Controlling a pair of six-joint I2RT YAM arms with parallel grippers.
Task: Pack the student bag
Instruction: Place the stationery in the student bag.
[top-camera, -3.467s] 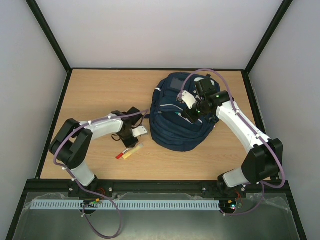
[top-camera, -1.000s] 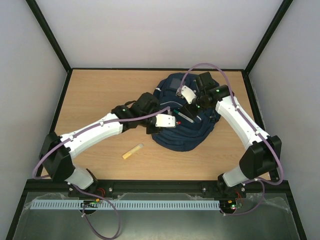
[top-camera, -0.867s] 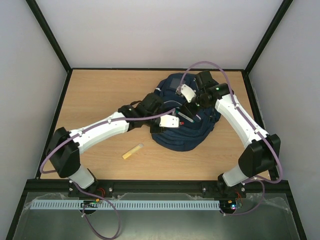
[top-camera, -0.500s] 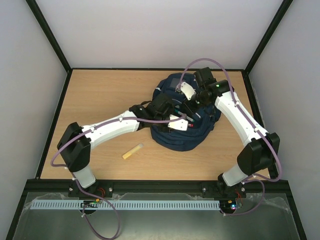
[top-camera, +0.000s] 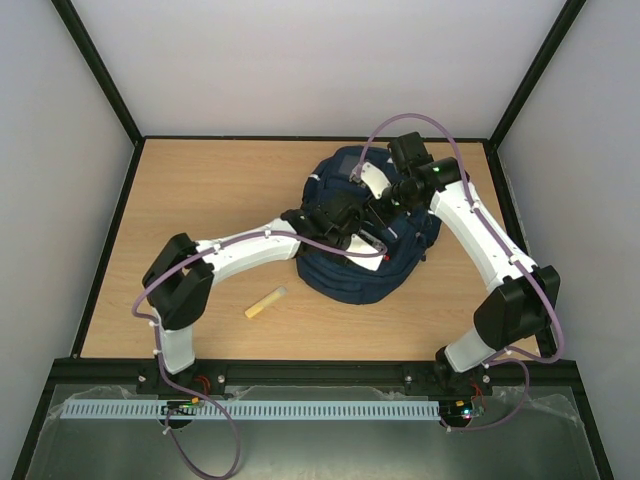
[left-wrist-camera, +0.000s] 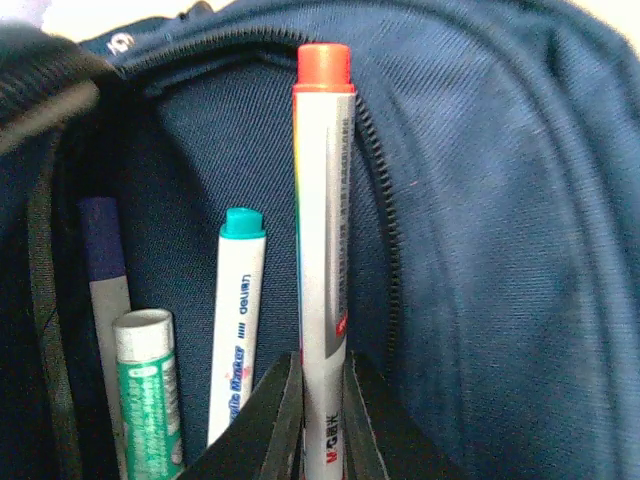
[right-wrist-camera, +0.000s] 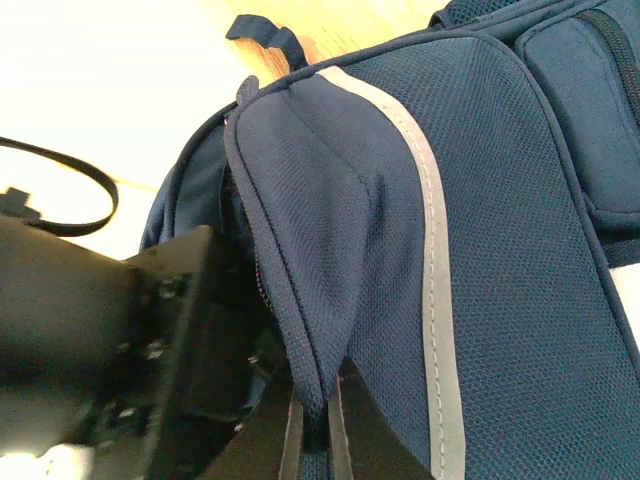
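Swinging rightward, the left pincer (left-wrist-camera: 318, 378) is now holding a marker (left-wrist-camera: 322, 200) inside the bag (top-camera: 345, 280) on the counter (top-camera: 200, 190). The right pincer (right-wrist-camera: 312, 405) is pinching its flap (right-wrist-camera: 300, 200) open; releasing the marker is probably coming next.

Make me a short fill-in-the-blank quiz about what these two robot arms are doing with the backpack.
1. The left hand grips a white marker with a ____ cap.
2. The right hand pinches a fabric edge of the student bag, holding its pocket ____.
3. In the left wrist view, the teal-capped marker in the pocket lies to the held marker's ____.
4. Lying on the table is one small ____ stick.
Answers: red; open; left; yellow
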